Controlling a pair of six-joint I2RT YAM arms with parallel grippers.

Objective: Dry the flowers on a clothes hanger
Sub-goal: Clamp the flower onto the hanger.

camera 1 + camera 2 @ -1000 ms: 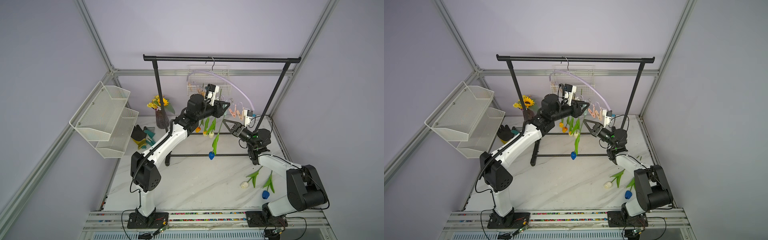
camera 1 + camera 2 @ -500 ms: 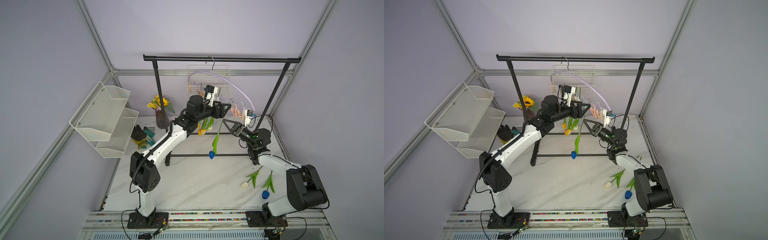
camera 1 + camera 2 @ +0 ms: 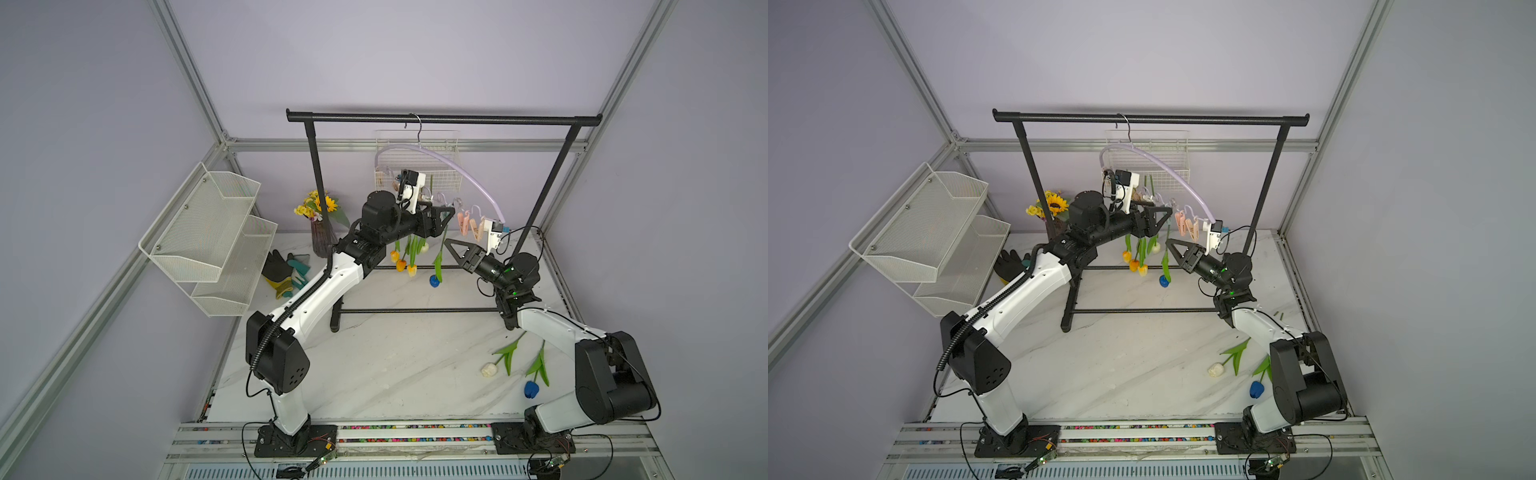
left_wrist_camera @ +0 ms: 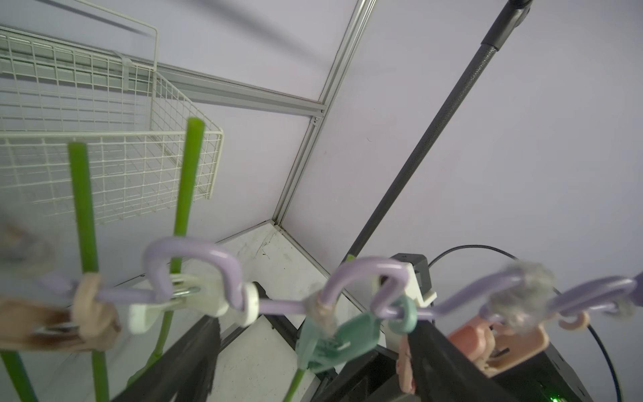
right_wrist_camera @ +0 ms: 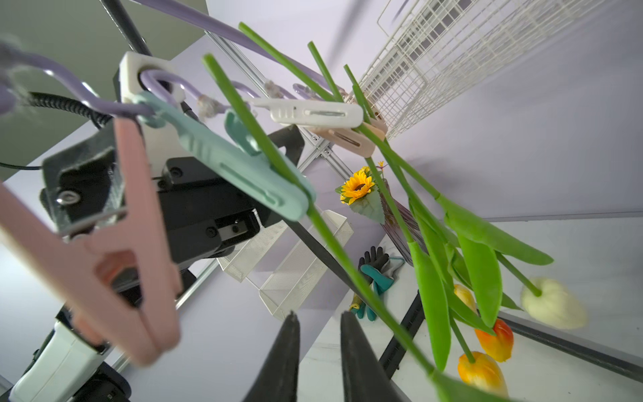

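1. Five of the seven tulips hang head-down from the clothes hanger's clips: two orange, one yellow, one white, one blue.
2. Clothes hanger: a lilac arch hung by its metal hook on the top bar of the black garment rack, seen in both top views.
3. Mint clip: closed on the stem of the hanging blue tulip, the hung flower nearest the right arm.
4. Left fingers: spread wide, one on each side of the mint clip. Whether either touches it cannot be told.
5. Right fingers: parted by a narrow gap with nothing between them. The hanging blue tulip's stem passes just beside them.
6. Pink clip: closed and empty, next to the mint clip.
7. Loose white tulip and loose blue tulip: lying on the marble tabletop near the right arm's base.
8. Sunflower bouquet, garden gloves and white mesh shelf: at the rear left, well apart from the hanger.
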